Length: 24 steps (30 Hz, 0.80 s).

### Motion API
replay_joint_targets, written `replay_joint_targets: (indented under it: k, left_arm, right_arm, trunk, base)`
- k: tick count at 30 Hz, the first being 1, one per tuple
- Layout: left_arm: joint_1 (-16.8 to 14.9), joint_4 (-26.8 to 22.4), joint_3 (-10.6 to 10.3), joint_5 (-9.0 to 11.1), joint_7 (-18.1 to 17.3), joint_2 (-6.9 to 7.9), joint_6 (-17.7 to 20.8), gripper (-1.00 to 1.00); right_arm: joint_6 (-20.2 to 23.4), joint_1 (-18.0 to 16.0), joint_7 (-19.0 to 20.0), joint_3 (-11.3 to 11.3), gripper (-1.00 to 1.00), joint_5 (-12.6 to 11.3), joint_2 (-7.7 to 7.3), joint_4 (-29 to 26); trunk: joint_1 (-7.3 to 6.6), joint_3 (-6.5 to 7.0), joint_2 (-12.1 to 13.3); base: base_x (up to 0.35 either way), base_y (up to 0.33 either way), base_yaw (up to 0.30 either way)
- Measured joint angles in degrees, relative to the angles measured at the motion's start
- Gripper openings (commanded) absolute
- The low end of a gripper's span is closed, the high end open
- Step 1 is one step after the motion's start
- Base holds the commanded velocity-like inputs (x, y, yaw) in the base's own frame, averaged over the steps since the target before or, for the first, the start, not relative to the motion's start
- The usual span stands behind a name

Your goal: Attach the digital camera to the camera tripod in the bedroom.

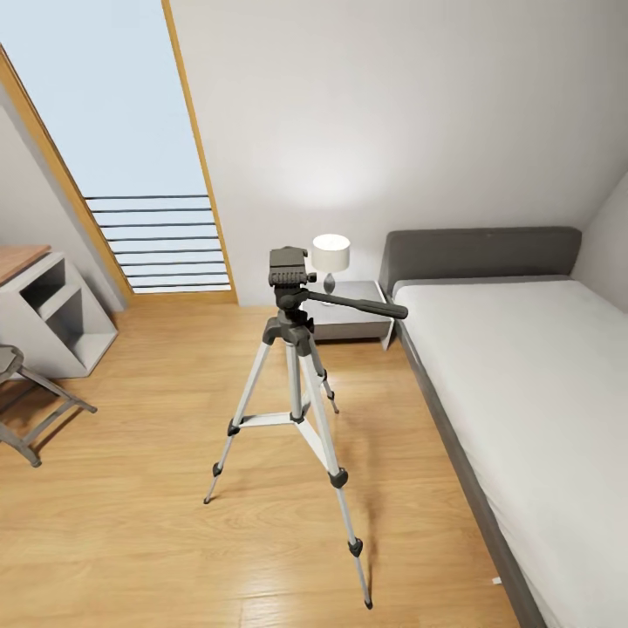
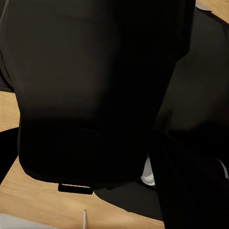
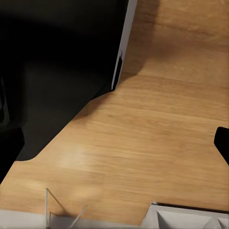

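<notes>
Bedroom, wood floor [image 1: 131,541]: camera tripod [image 1: 295,384] stands upright between bed [image 1: 523,392] and shelf unit [image 1: 52,318], nightstand [image 1: 349,314] with lamp [image 1: 331,257] behind. End effector states: cannot tell.

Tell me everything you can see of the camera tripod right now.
The camera tripod stands upright on the wood floor, its three silver-grey legs spread, with black joints and feet and a centre brace. Its black head carries a bare grey mounting plate and a long pan handle pointing toward the bed. Nothing is mounted. The nightstand sits behind it.
</notes>
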Motion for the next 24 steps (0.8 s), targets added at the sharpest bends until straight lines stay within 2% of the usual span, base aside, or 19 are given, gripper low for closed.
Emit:
replay_joint_targets:
  k: [8, 11, 13, 15, 16, 18, 19, 20, 21, 24]
  left_arm:
    - [0.0, 0.0, 0.0, 0.0, 0.0, -0.07, 0.0, -1.0]
    - [0.0, 0.0, 0.0, 0.0, 0.1, -0.12, 0.0, -1.0]
    - [0.0, 0.0, 0.0, 0.0, 0.1, -0.13, 0.0, -1.0]
    - [0.0, 0.0, 0.0, 0.0, 0.1, -0.11, 0.0, -1.0]
    - [0.0, 0.0, 0.0, 0.0, 0.1, -0.1, 0.0, -1.0]
    - [0.0, 0.0, 0.0, 0.0, 0.1, -0.09, 0.0, -1.0]
    - [0.0, 0.0, 0.0, 0.0, 0.1, -0.09, 0.0, -1.0]
    - [0.0, 0.0, 0.0, 0.0, 0.1, -0.09, 0.0, -1.0]
    - [0.0, 0.0, 0.0, 0.0, 0.1, -0.09, 0.0, -1.0]
    - [0.0, 0.0, 0.0, 0.0, 0.1, -0.1, 0.0, -1.0]
  right_arm:
    - [0.2, 0.0, 0.0, 0.3, 1.0, 0.4, -0.02, -0.3]
    - [0.4, 0.0, 0.3, 0.4, 1.0, 0.9, 0.02, -6.7]
    - [6.5, -0.3, 1.5, 0.6, 1.0, 0.9, -0.02, -21.3]
    - [11.4, -0.1, 2.5, 0.6, 1.0, 0.9, 0.0, -27.1]
    - [17.2, -0.1, 3.7, 0.5, 1.0, 0.7, 0.05, -32.9]
    - [23.1, 0.0, 5.2, 0.5, 1.0, 0.5, 0.17, -39.4]
    - [28.4, 0.0, 6.8, 0.5, 1.0, 0.4, 0.27, -45.0]
    - [31.1, -0.1, 7.6, 0.4, 1.0, 0.3, 0.3, -48.1]
    - [37.5, -1.0, 9.7, 0.4, 1.0, 0.1, 0.36, -54.7]
    - [42.6, -4.1, 11.1, 0.4, 1.0, 0.0, 0.43, -60.7]
  trunk:
    - [0.0, 0.0, 0.0]
    - [0.0, 0.01, 0.0]
    - [0.0, 0.01, 0.0]
    - [0.0, 0.01, 0.0]
    - [0.0, 0.02, 0.0]
    - [0.0, 0.01, 0.0]
    - [0.0, 0.02, 0.0]
    - [0.0, 0.01, 0.0]
    - [0.0, 0.01, 0.0]
    - [0.0, 0.01, 0.0]
  base:
    - [0.0, 0.0, 0.0]
    - [0.0, 0.0, 0.0]
    - [0.0, 0.0, 0.0]
    - [0.0, 0.0, 0.0]
    - [0.0, 0.0, 0.0]
    - [0.0, 0.0, 0.0]
    - [0.0, 0.0, 0.0]
    - [0.0, 0.0, 0.0]
    - [0.0, 0.0, 0.0]
    - [0.0, 0.0, 0.0]
